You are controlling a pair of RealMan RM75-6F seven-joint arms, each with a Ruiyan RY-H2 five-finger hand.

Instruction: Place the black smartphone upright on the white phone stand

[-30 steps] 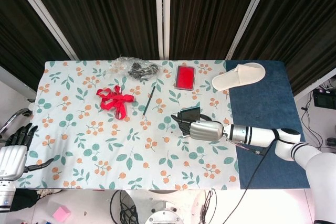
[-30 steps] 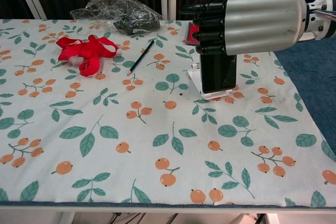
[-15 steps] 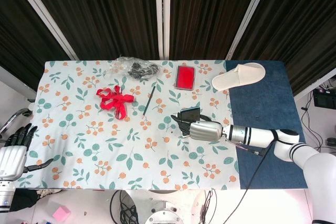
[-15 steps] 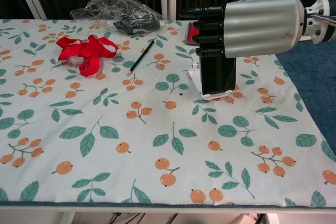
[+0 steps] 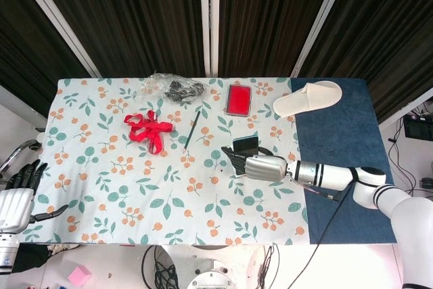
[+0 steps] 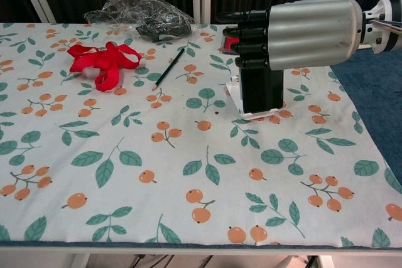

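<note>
The black smartphone (image 5: 245, 145) (image 6: 262, 92) stands upright on the white phone stand (image 6: 241, 106), right of the table's middle. My right hand (image 5: 258, 167) (image 6: 295, 29) hovers just on the near side of it, its dark fingers (image 6: 246, 37) stretched out level and crossing the phone's top edge in the chest view. I see no finger wrapped around the phone, and whether they touch it is unclear. Off the table's near left corner, my left hand (image 5: 17, 197) holds nothing and its fingers are spread.
A red ribbon (image 5: 149, 126) (image 6: 103, 61) and a pencil (image 5: 191, 133) (image 6: 168, 67) lie left of the stand. A crumpled plastic bag (image 5: 172, 88) and a red case (image 5: 239, 99) are at the back. A white slipper (image 5: 308, 97) rests on the blue cloth (image 5: 338, 167).
My right hand has opened its fingers, staying almost in place. The phone now stands straighter on the stand, showing clear of the fingers in the head view. The left hand is unchanged.
</note>
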